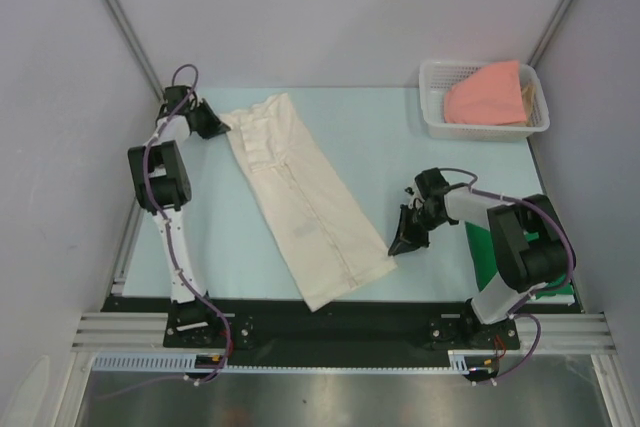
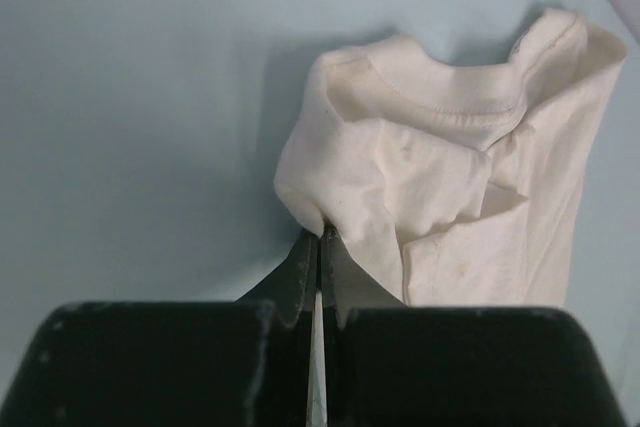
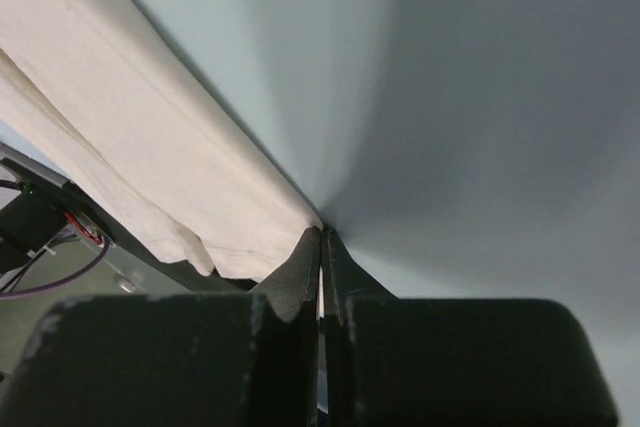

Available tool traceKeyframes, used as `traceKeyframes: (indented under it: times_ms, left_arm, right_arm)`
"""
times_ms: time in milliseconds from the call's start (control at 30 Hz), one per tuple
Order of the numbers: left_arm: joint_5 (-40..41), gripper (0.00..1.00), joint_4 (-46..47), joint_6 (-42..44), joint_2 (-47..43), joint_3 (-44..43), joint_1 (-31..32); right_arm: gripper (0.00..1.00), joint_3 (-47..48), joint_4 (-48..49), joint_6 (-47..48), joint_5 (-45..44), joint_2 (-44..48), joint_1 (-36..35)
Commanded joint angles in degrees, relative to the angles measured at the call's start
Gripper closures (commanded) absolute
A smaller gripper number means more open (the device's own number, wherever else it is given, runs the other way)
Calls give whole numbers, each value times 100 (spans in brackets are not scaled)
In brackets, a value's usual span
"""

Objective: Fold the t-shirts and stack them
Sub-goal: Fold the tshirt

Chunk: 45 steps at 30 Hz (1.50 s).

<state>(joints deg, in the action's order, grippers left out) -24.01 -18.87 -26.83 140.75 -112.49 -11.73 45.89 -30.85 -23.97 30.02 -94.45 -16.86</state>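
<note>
Pinches cream-white t-shirt (image 1: pixel 300 202), laid as a long strip from 11 to 5 o'clock on the table (image 1: pixel 380 147), at both ends: with left gripper (image 1: pixel 222 129), jaws fully closed on cloth at the collar end; with right gripper (image 1: pixel 398 245), jaws fully closed on the hem corner.

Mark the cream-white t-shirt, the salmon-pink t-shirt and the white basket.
cream-white t-shirt (image 1: pixel 305 202): top view, middle of the folded body.
salmon-pink t-shirt (image 1: pixel 485 95): top view, middle of the bundle.
white basket (image 1: pixel 470 131): top view, near wall.

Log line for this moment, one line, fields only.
left gripper: shut on cream-white t-shirt, collar end | right gripper: shut on its hem corner | salmon-pink t-shirt: in white basket
</note>
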Motion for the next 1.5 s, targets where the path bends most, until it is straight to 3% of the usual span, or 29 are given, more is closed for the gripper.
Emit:
traceKeyframes:
  times_ms: [0, 100, 300, 367, 400, 433, 467, 500, 533, 633, 667, 800, 967, 1000, 1033, 1133, 1167, 1267, 1300, 1400, 1467]
  left_arm:
    - [-200, 100, 200, -296, 460, -879, 284]
    - [-262, 99, 208, -419, 830, -1494, 495]
    - [-306, 98, 508, -648, 1016, -1688, 785]
    - [-271, 91, 429, -587, 1069, -1863, 865]
    - [-245, 86, 359, -552, 1077, -1926, 874]
    - [-62, 68, 132, -473, 1017, -1970, 874]
    - [105, 62, -62, -394, 938, -2022, 865]
    - [229, 56, -203, -289, 833, -2005, 856]
    - [578, 43, -518, -53, 666, -1953, 839]
    - [1255, 16, -670, 308, -291, -1252, 786]
    - [1389, 15, -792, 345, -868, -814, 725]
    - [1969, 16, -1249, 529, -2461, 391, 663]
    - [2172, 29, -1364, 161, -4913, 3409, 995]
    - [2138, 31, -1225, 82, -5769, 3905, 1127]
    - [2163, 37, -1198, -23, -6143, 4815, 1390]
    - [2075, 45, -1258, -716, -7390, 6268, 2400]
    - [2250, 46, -1390, -979, -7613, 6518, 3160]
    - [2944, 49, -1698, -2331, -8483, 7397, 4637]
    - [3198, 52, -1733, -3153, -8711, 7599, 4957]
    - [3612, 57, -2207, -4561, -9249, 8110, 6162]
    - [3693, 54, -2192, -5058, -9320, 8400, 6890]
  right_arm:
    - [100, -554, 500, -951, -172, 497, -299]
    - [100, -774, 729, -1425, -356, 621, -703]
    - [100, -1020, 1361, -2514, -383, 797, -1537]
    - [100, -985, 1415, -2674, -400, 797, -1662]
    - [100, -968, 1433, -2727, -400, 806, -1697]
    - [100, -976, 1476, -2788, -366, 815, -1715]
    - [98, -942, 1372, -2754, -365, 832, -1715]
    - [93, -872, 1189, -2693, -426, 850, -1715]
    - [79, -706, 1021, -2423, -583, 876, -1706]
    - [57, -406, 274, -1790, -612, 911, -1453]
    - [53, -275, 38, -1622, -533, 920, -1391]
    - [46, 104, -860, -936, -637, 850, -1293]
    - [46, -97, -968, -662, -595, 1166, -961]
    - [47, -263, -871, -697, -463, 1201, -907]
    - [48, -343, -626, -723, -297, 1245, -880]
    - [51, -423, -431, -697, -76, 1149, -775]
    - [52, -414, -396, -654, -23, 1140, -766]
    - [52, -318, -378, -478, 47, 991, -766]
    - [53, -300, -369, -425, 117, 938, -766]
    - [53, -300, -317, -337, 275, 824, -766]
    - [52, -361, -316, -249, 320, 771, -722]
